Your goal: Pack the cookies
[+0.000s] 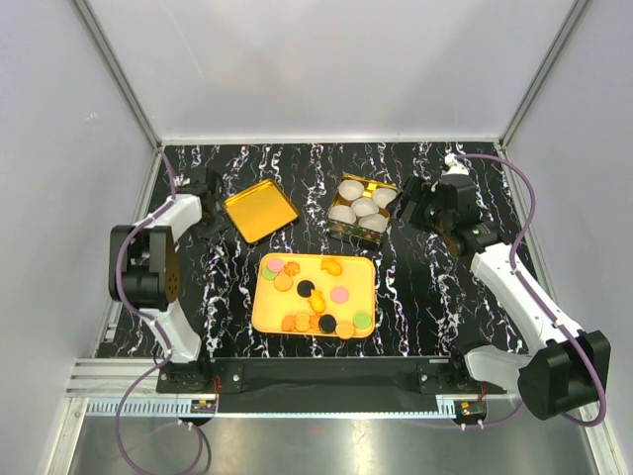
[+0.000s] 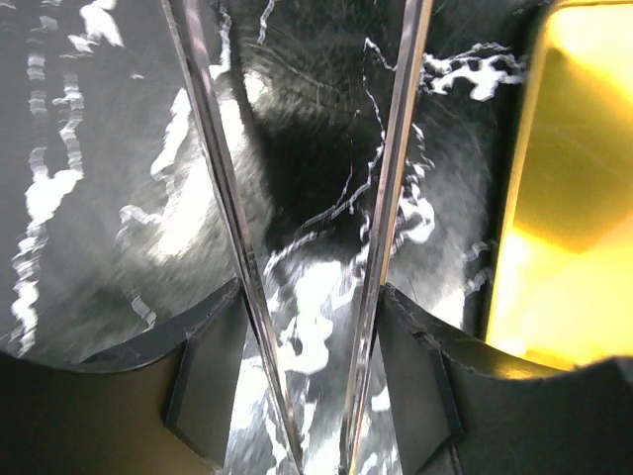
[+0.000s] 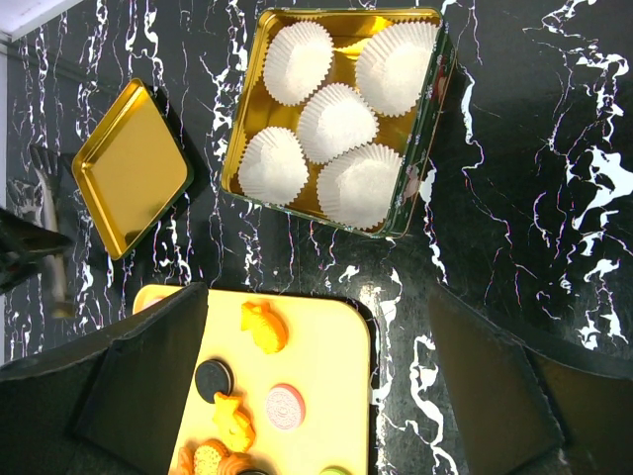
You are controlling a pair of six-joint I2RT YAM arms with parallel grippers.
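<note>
Left gripper holds metal tongs, right gripper is held parted and empty, and no cookies have yet been moved from tray into the paper cups of the tin.

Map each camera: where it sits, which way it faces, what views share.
Top external: above, behind the bases, facing down at the table; left gripper, right gripper show.
Left wrist: low over table, facing down; own fingers frame it.
Right wrist: higher, facing down on tin, tray, cookies; own fingers at bottom.
Shared: gold lid, all three.
</note>
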